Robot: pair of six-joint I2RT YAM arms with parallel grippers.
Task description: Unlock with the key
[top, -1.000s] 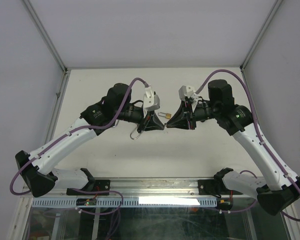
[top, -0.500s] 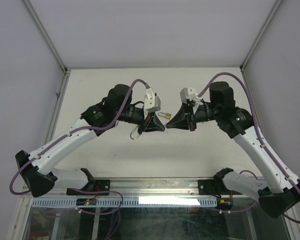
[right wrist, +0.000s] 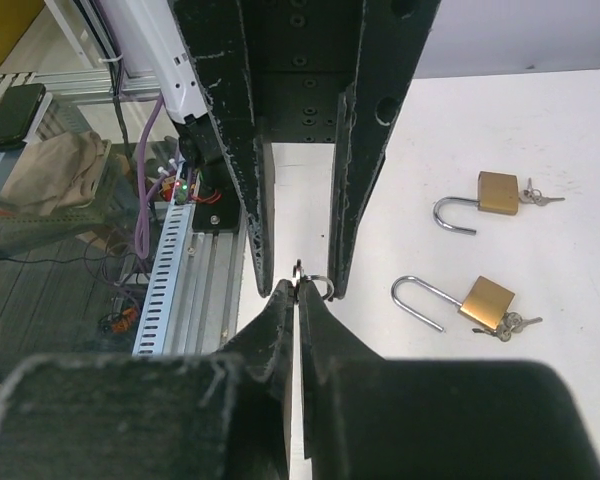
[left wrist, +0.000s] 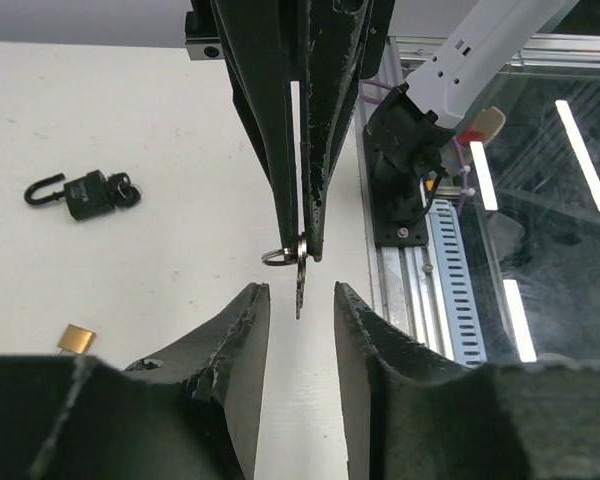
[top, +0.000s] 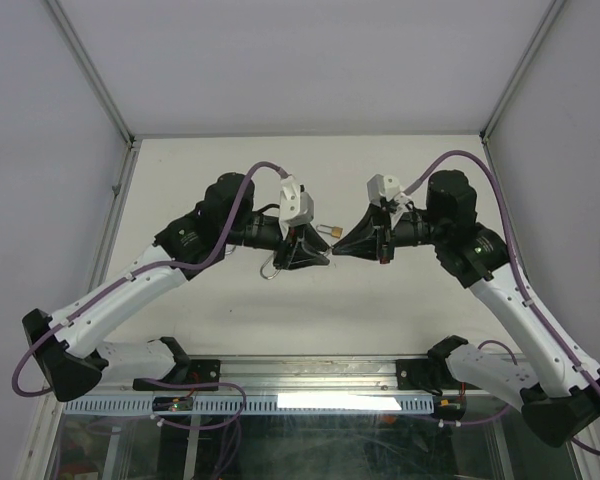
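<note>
Right gripper [left wrist: 302,255] fingers [left wrist: 280,150] pinch the key [left wrist: 299,290] aloft, blade hanging inside the open fingers of the left gripper [right wrist: 300,280] (a handover, I'd judge), well apart from the black padlock [left wrist: 88,196] on the tabletop [left wrist: 180,120].

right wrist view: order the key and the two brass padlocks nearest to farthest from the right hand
1. key, pinched at the right hand fingertips
2. lower brass padlock, lying off to the right
3. upper brass padlock, beyond it, upper right
</note>
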